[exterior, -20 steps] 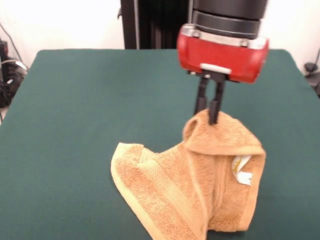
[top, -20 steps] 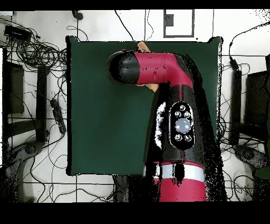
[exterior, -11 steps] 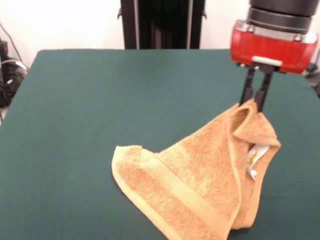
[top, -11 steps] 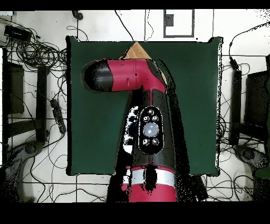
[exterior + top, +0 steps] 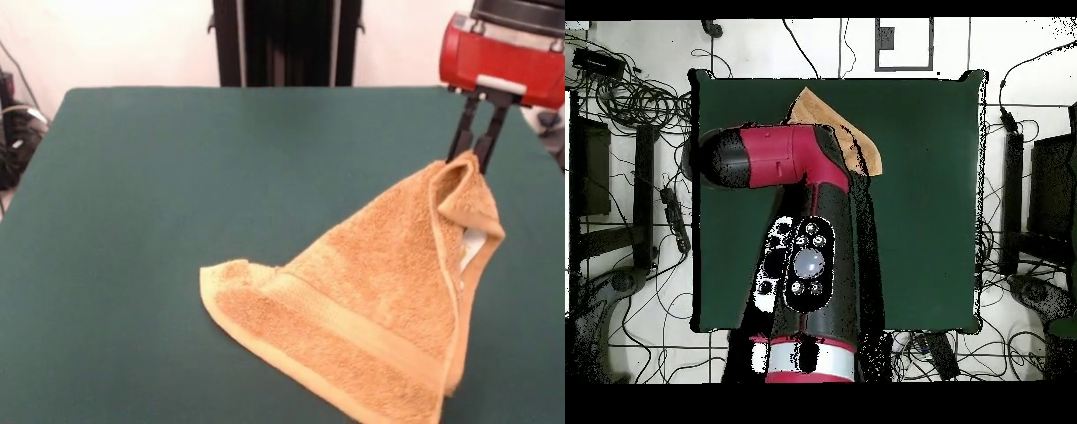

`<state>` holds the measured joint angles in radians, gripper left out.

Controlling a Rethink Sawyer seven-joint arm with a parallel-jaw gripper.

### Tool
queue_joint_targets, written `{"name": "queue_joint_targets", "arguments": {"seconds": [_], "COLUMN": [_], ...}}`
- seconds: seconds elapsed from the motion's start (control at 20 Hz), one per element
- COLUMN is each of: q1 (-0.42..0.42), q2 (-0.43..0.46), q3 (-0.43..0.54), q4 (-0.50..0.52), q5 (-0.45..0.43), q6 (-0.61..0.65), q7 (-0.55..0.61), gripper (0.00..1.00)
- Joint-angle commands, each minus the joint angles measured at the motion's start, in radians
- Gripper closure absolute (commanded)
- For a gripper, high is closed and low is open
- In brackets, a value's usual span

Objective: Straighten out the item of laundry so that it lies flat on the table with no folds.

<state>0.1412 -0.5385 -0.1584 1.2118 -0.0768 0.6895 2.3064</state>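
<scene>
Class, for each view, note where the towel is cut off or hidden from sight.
Front view: the towel runs off the bottom edge, so its nearest hem is cropped; the gripper pinches its raised corner. Overhead view: the arm covers most of the towel, leaving only a tan wedge visible on the table.
</scene>
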Motion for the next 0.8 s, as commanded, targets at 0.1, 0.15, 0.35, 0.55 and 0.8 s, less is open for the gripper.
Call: {"name": "queue_joint_targets", "arguments": {"seconds": [0.1,0.15,0.35,0.55,0.8], "q1": [0.047,0.045,0.036,0.04,0.057], "q2": [-0.016,-0.017,-0.021,-0.023,-0.017], "q3": [-0.031,-0.029,-0.023,-0.032,-0.053], "q4": [0.162,0.163,0.16,0.165,0.16], "q5": [0.083,0.087,0.083,0.087,0.088], "q6": [-0.008,-0.008,-0.004,-0.022,-0.028], "q7": [0.315,0.304,0.258,0.258,0.289], "gripper": [1.0,1.0,1.0,0.0,0.0]}}
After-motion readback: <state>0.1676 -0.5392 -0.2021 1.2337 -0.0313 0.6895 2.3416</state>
